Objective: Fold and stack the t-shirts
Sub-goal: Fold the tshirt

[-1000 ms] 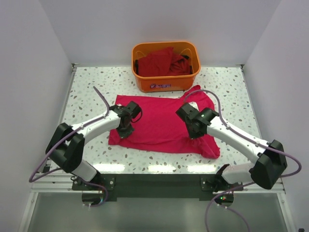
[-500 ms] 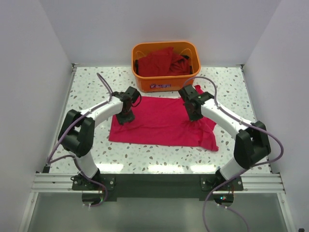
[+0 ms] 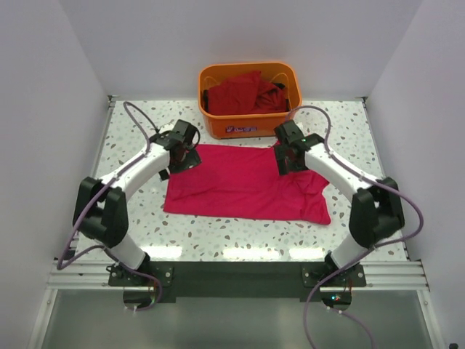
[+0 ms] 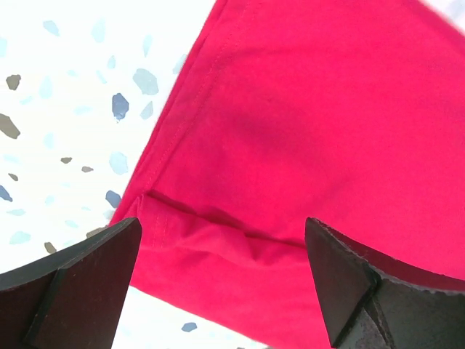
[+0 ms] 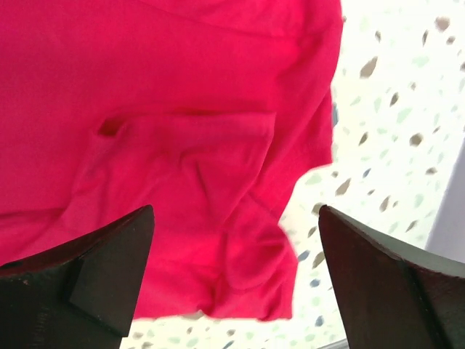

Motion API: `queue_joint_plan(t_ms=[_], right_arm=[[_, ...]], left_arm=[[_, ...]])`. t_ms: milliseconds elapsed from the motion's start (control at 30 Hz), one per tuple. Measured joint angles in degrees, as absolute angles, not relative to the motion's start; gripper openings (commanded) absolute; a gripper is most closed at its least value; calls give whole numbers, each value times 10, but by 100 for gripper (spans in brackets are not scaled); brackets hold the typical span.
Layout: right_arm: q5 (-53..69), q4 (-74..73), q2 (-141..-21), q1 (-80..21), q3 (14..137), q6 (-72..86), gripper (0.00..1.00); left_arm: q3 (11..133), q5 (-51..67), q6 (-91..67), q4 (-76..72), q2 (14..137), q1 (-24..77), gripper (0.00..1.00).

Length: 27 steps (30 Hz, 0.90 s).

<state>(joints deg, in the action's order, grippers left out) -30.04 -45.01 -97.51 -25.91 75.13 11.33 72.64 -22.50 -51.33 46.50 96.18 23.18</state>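
Note:
A bright crimson t-shirt (image 3: 243, 185) lies folded in half as a wide rectangle on the speckled table, with a bunched sleeve at its right end (image 3: 314, 207). My left gripper (image 3: 176, 157) hovers open over the shirt's left end. In the left wrist view the folded corner (image 4: 218, 247) lies flat between the spread fingers of the left gripper (image 4: 221, 225). Over the rumpled right end my right gripper (image 3: 286, 161) is open as well. The right wrist view shows rumpled cloth (image 5: 218, 182) below the right gripper (image 5: 236, 212). Darker red t-shirts (image 3: 243, 93) fill the basket.
The orange plastic basket (image 3: 251, 128) stands at the back centre, just behind the folded shirt and close to both grippers. White walls close in the table (image 3: 131, 131) on the left, right and back. Cables loop above both arms.
Both grippers moved the held cloth a short way away from me. They then opened and let go of the cloth.

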Motion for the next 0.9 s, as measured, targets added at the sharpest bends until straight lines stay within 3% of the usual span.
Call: queue_joint_plan(t_ms=[300, 600, 900], right_arm=[[-102, -424, -734, -259, 536, 222, 99], [-82, -411, -820, -252, 513, 244, 99], [-91, -380, -848, -167, 507, 224, 99]], left_arm=[[582, -146, -512, 390, 837, 239, 100], [544, -94, -501, 318, 881, 257, 100], [573, -110, -488, 289, 963, 218, 100]])
